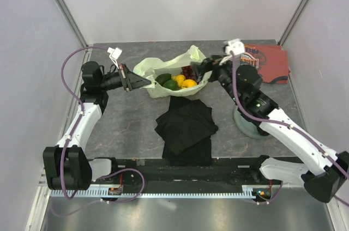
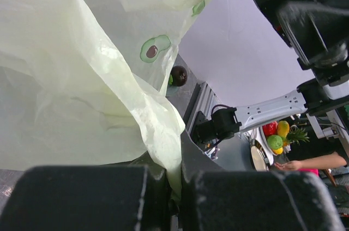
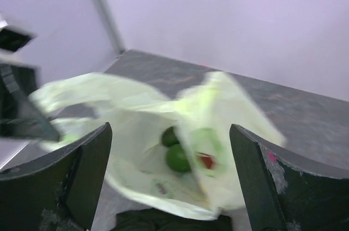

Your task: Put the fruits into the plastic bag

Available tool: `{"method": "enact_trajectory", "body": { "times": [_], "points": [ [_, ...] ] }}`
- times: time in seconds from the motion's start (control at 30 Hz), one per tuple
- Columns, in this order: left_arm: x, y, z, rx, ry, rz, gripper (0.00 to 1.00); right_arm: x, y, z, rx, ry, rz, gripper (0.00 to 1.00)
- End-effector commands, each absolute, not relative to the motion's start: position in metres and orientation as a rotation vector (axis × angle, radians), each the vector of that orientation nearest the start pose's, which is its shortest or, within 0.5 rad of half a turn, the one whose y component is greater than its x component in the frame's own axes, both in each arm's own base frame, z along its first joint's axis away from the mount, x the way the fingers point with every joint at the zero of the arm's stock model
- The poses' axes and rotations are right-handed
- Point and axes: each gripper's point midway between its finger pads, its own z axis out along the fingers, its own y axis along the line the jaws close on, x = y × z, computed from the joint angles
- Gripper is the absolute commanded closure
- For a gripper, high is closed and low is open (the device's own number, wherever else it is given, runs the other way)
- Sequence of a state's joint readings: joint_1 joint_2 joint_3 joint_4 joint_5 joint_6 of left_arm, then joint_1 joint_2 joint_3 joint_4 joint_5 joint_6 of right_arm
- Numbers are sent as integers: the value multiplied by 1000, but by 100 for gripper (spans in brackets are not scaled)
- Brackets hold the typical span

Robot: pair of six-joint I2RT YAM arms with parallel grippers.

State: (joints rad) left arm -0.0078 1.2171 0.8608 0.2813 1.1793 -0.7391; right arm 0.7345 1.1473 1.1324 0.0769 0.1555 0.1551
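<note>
The pale yellow-green plastic bag point(image 1: 163, 67) lies open at the back middle of the table. Inside it are two green fruits point(image 1: 170, 84), two yellow fruits point(image 1: 189, 83) and a dark red grape bunch point(image 1: 187, 71). My left gripper point(image 1: 131, 81) is shut on the bag's left edge; the left wrist view shows the film point(image 2: 82, 105) pinched between the fingers point(image 2: 234, 198). A dark maroon round fruit point(image 2: 178, 75) shows past the bag's edge there. My right gripper point(image 1: 204, 70) is open and empty at the bag's right side. The blurred right wrist view shows the green fruits point(image 3: 180, 157) in the bag point(image 3: 136, 133).
A folded black cloth point(image 1: 185, 125) lies in front of the bag. A red-orange patterned cloth point(image 1: 272, 62) lies at the back right. A round grey-green plate point(image 1: 248, 125) sits partly under my right arm. Walls close in the back and both sides.
</note>
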Motion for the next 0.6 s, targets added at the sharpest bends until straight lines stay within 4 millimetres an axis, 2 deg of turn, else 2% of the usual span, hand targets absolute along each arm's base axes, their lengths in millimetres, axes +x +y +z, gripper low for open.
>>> {"method": "enact_trajectory", "body": {
  "times": [0.0,0.1,0.13,0.17,0.23,0.27,0.33,0.37,0.43,0.5,0.53,0.57],
  "points": [
    [292,-175,306,397,1753,-1465,98,346,152,366,111,1554,357,3],
    [293,-175,305,392,1755,-1464,98,344,98,347,293,1556,227,2],
    [292,-175,306,394,1754,-1464,99,342,85,342,334,1552,186,2],
    [293,-175,306,395,1752,-1462,99,338,68,324,410,1578,133,2],
    [292,-175,306,395,1753,-1464,98,335,48,309,488,1585,56,2],
    [293,-175,306,394,1754,-1464,98,334,36,290,549,1622,21,2],
    [292,-175,306,395,1753,-1464,99,333,24,271,615,1666,-13,2],
    [293,-175,305,393,1755,-1465,98,332,13,250,647,1730,-68,2],
    [293,-175,305,393,1755,-1465,98,334,8,223,722,1801,-89,2],
    [292,-175,306,395,1753,-1464,98,326,-5,201,788,1893,-166,2],
    [292,-175,307,398,1752,-1464,98,316,-11,177,807,1993,-258,2],
    [292,-175,306,395,1755,-1467,99,314,-20,181,853,1983,-323,2]
  ]
}}
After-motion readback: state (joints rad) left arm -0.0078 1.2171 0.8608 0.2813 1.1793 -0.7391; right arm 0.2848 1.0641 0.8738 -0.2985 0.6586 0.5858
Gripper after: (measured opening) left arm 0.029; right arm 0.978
